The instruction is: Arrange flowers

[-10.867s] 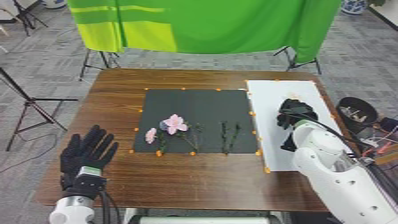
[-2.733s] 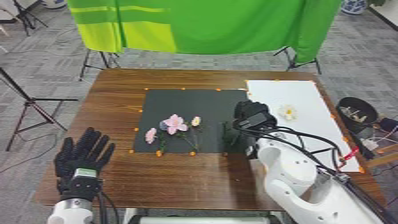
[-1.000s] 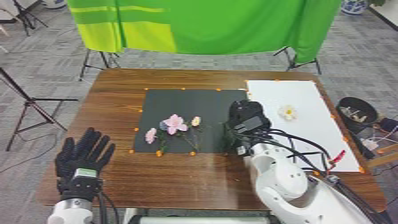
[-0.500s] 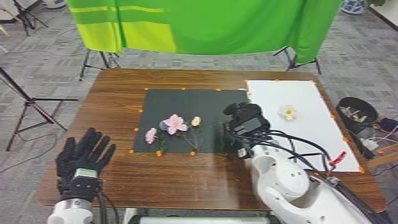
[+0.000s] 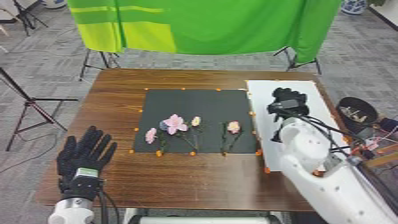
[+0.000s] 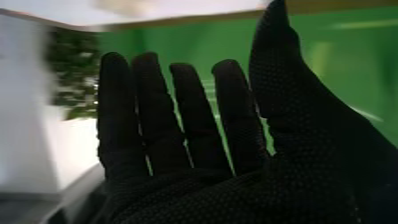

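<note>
My right hand (image 5: 289,103) is over the white sheet (image 5: 274,87), right of the black sheet (image 5: 191,97). In the right wrist view this hand (image 6: 204,185) has straight fingers and holds nothing. A pink-and-cream flower (image 5: 234,127) lies near the black sheet's right edge, by dark stems. Farther left on that sheet are a large pink flower (image 5: 176,123), a small pale bloom (image 5: 196,121) and a smaller pink one (image 5: 150,135), with green stems toward the near edge. My left hand (image 5: 82,157) is open over the table's left side.
Orange markers line both sheets on the brown table (image 5: 178,185). A black bin (image 5: 357,111) stands beyond the table's right edge. Behind the far edge hangs a green cloth (image 5: 204,30); the right wrist view shows green leaves (image 6: 75,70).
My right hand has moved from the black sheet's right edge to over the white sheet. The pink-and-cream flower has come into sight, and the white flower is hidden around the hand. My left hand stays put.
</note>
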Tool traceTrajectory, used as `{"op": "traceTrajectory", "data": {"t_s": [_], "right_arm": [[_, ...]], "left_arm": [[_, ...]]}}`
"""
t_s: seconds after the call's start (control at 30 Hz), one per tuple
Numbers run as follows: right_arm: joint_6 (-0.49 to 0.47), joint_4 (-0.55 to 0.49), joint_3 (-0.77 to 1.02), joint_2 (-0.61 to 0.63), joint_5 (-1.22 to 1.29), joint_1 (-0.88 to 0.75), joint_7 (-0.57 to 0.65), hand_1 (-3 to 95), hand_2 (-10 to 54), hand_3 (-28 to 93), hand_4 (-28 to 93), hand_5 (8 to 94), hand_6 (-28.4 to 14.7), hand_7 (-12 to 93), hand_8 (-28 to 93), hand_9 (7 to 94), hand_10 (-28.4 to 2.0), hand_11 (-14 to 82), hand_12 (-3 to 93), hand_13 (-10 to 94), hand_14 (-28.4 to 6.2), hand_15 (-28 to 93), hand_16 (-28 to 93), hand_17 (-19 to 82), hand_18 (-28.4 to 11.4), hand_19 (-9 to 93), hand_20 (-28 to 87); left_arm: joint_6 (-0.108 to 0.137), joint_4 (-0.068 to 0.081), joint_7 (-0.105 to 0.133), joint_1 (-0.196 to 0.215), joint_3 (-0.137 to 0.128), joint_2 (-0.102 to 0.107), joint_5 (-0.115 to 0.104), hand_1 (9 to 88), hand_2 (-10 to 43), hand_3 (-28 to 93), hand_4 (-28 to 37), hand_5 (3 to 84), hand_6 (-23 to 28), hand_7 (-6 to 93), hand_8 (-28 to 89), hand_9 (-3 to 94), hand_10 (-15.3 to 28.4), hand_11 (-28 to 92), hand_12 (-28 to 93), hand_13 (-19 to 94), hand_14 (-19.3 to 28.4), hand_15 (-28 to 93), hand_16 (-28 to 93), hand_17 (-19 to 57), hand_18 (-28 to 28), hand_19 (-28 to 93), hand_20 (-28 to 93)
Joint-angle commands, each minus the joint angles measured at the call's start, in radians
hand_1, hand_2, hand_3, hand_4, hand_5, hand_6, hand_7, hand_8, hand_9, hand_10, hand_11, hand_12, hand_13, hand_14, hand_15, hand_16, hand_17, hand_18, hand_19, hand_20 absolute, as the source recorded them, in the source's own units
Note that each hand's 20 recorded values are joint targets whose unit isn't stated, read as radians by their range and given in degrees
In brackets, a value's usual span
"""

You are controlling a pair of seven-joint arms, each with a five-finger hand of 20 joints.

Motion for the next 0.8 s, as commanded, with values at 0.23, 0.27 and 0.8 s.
{"op": "traceTrajectory", "data": {"t_s": [0.23, 0.27, 0.8], "right_arm": [[-0.241, 0.061, 0.125, 0.048, 0.298, 0.075, 0.031, 40.5, 2.9, 83, -28, 41.9, -1.4, 14, -13, 36.6, -12.3, 7.7, 6.7, 36, -15.3, 11, 14, 19, -18.1, 42, 16], [-0.247, 0.046, 0.136, 0.047, 0.321, 0.062, 0.035, 40.0, 3.1, 82, -28, 41.8, -1.6, 13, -13, 37.2, -12.7, 7.8, 6.6, 37, -15.4, 11, 15, 20, -18.8, 44, 16], [-0.274, -0.099, 0.194, 0.079, 0.303, -0.125, -0.069, 48.3, 4.4, 77, -28, 61.9, 1.6, 15, -10, 71.4, -10.7, 12.0, 13.0, 63, -10.5, 22, 18, 25, -17.1, 51, 21]], "left_arm": [[0.011, -0.004, 0.013, -0.002, 0.020, -0.006, -0.013, 27.2, 15.5, 70, -28.3, 46.1, 10.0, 17.3, -8, 37.8, 15.6, 30, 14, 28, 17.3, 49, -6, -6.1, 17.0, 42, 17], [0.012, -0.004, 0.013, -0.001, 0.020, -0.006, -0.015, 27.2, 15.5, 70, -28.3, 46.1, 10.0, 17.3, -8, 37.8, 15.6, 30, 14, 28, 17.3, 49, -6, -6.2, 17.0, 42, 18], [0.014, -0.005, -0.005, 0.012, 0.012, -0.012, -0.013, 27.0, 16.0, 70, -28.3, 46.5, 10.1, 17.4, -9, 38.1, 15.5, 30, 14, 28, 17.3, 49, -6, -6.2, 17.0, 42, 18]]}}
